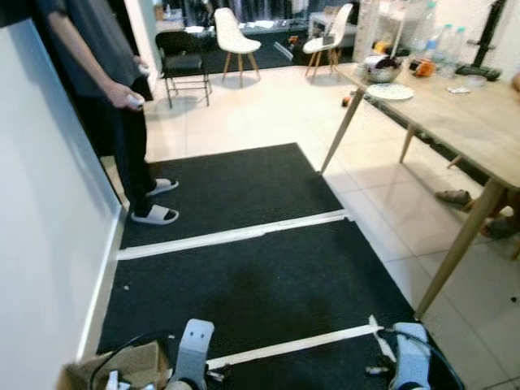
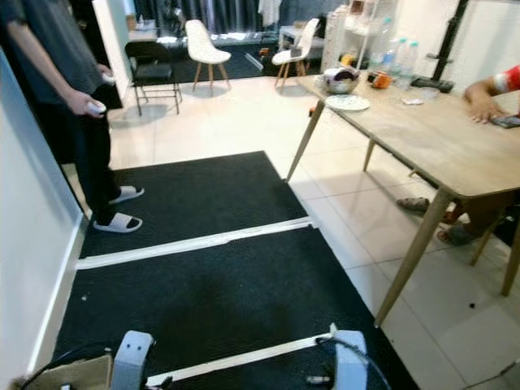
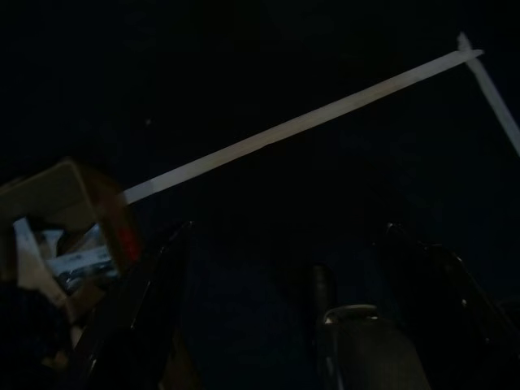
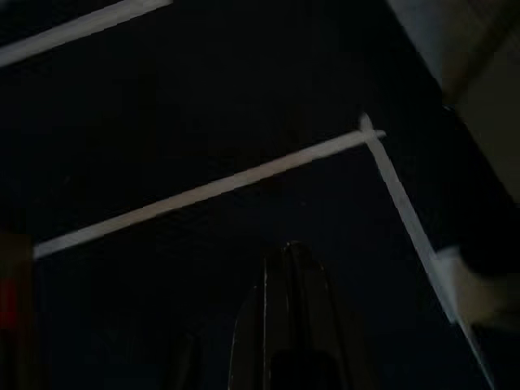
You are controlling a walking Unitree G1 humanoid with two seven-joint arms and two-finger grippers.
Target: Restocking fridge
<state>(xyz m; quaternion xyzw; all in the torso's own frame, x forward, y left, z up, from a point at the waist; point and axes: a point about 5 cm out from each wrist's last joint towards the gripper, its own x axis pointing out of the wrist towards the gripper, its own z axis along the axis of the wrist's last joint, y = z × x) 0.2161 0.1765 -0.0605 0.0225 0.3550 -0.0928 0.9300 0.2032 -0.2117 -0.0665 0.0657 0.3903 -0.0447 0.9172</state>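
A black floor mat (image 1: 244, 276) covers most of the ground ahead of the robot, crossed by two strips of white tape (image 1: 231, 236). Pale tiles (image 1: 268, 106) run beyond it toward 12 o'clock. A white wall panel (image 1: 41, 227) rises along the 9 o'clock side.

At about 2 o'clock stands a long wooden table (image 2: 439, 138) on angled legs. Its far end carries a metal bowl (image 2: 341, 81), a plate (image 2: 348, 102) and several clear bottles (image 2: 398, 55). A person's arm in a red sleeve (image 2: 497, 85) rests on the table at 3 o'clock, and sandalled feet (image 2: 422, 205) show beneath it.

At 10 o'clock a person in dark clothes (image 1: 106, 89) stands on the mat's edge in white slides (image 1: 154, 214), holding a small white controller (image 1: 134, 99). Far off near 12 o'clock are two white chairs (image 1: 236, 41) and a black chair (image 1: 183, 65).

An open cardboard box (image 1: 122, 370) with small packages inside sits on the mat at 7 o'clock, just beside the left arm (image 1: 193, 349). The fridge cannot be made out.

The left gripper (image 3: 284, 325) hangs low over the mat, its fingers spread apart and holding nothing. The right arm (image 1: 410, 357) hangs at 5 o'clock; the right gripper (image 4: 284, 317) has its fingers pressed together, empty.
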